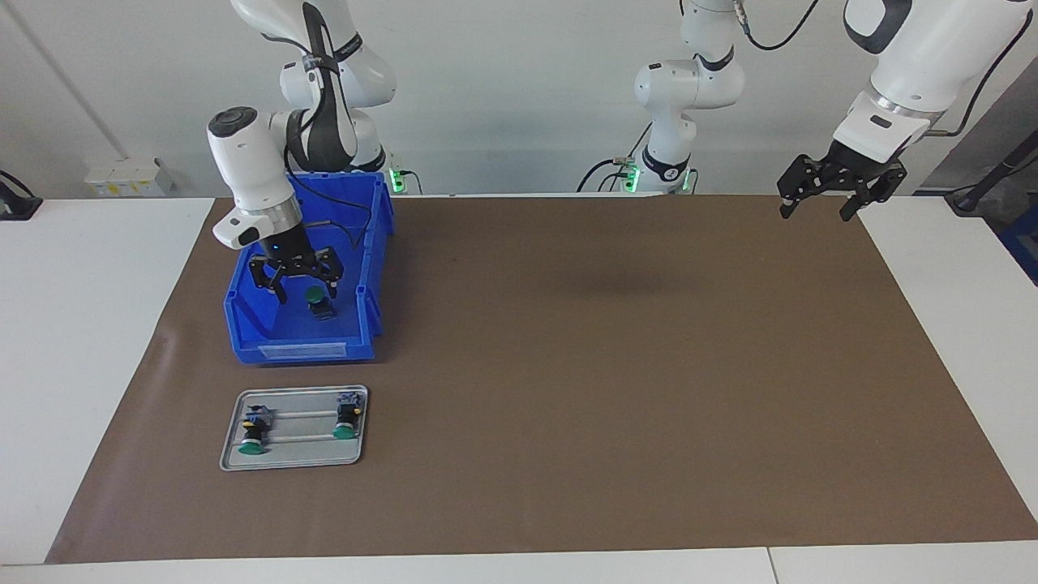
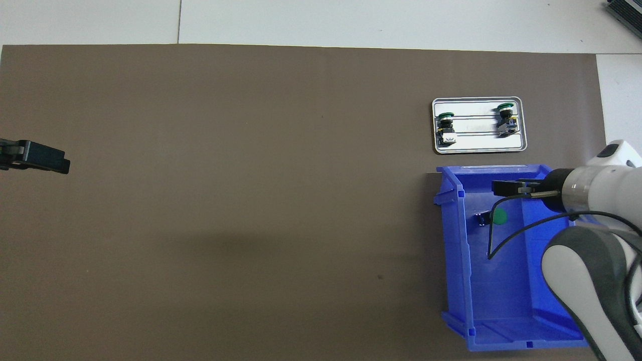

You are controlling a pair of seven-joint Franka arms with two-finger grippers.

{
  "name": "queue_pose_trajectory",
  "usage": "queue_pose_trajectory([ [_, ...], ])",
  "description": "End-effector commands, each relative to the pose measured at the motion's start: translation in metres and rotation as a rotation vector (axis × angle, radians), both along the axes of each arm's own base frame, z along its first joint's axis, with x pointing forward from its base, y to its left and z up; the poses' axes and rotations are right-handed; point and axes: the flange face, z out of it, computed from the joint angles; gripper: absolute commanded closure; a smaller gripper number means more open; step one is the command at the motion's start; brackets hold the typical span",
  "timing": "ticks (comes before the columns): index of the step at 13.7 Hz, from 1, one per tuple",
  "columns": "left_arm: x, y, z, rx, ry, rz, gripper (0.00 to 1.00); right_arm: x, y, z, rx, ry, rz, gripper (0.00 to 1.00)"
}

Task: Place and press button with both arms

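A green-capped button [image 1: 319,302] [image 2: 498,216] stands on the floor of the blue bin [image 1: 300,350] [image 2: 454,240]. My right gripper [image 1: 306,285] [image 2: 506,188] is raised above the bin, open, with nothing held. Two more buttons [image 1: 254,430] [image 1: 347,418] lie on the metal tray [image 1: 296,454] [image 2: 476,143], farther from the robots than the bin; the overhead view also shows these buttons [image 2: 445,128] [image 2: 505,119]. My left gripper [image 1: 817,212] [image 2: 50,160] waits open and raised over the mat's edge at the left arm's end.
A brown mat [image 1: 608,365] covers most of the white table. The bin and tray sit toward the right arm's end. A black cable [image 2: 494,240] from the right wrist loops down into the bin.
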Motion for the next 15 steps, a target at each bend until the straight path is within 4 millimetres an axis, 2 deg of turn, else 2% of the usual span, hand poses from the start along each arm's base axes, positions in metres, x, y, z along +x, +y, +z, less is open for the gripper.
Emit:
queue_pose_trajectory([
  [1, -0.006, 0.003, 0.001, 0.010, -0.008, 0.014, 0.00, 0.022, -0.007, 0.053, -0.025, 0.058, -0.061, 0.00],
  [5, -0.006, 0.003, 0.001, 0.010, -0.008, 0.014, 0.00, 0.052, -0.019, 0.123, -0.063, 0.166, -0.094, 0.00],
  [7, -0.006, 0.003, 0.001, 0.010, -0.008, 0.014, 0.00, 0.062, -0.039, 0.148, -0.091, 0.190, -0.125, 0.00],
  [8, -0.006, 0.003, 0.001, 0.010, -0.008, 0.014, 0.00, 0.063, -0.048, 0.152, -0.083, 0.183, -0.134, 0.00],
  [9, -0.006, 0.003, 0.001, 0.010, -0.008, 0.014, 0.00, 0.064, -0.049, 0.147, -0.066, 0.183, -0.134, 0.00],
  [12, -0.006, 0.003, 0.001, 0.010, -0.008, 0.014, 0.00, 0.063, -0.041, 0.144, -0.068, 0.194, -0.084, 0.00],
  [15, -0.006, 0.003, 0.001, 0.010, -0.008, 0.014, 0.00, 0.049, -0.043, 0.141, -0.087, 0.194, -0.020, 0.00],
])
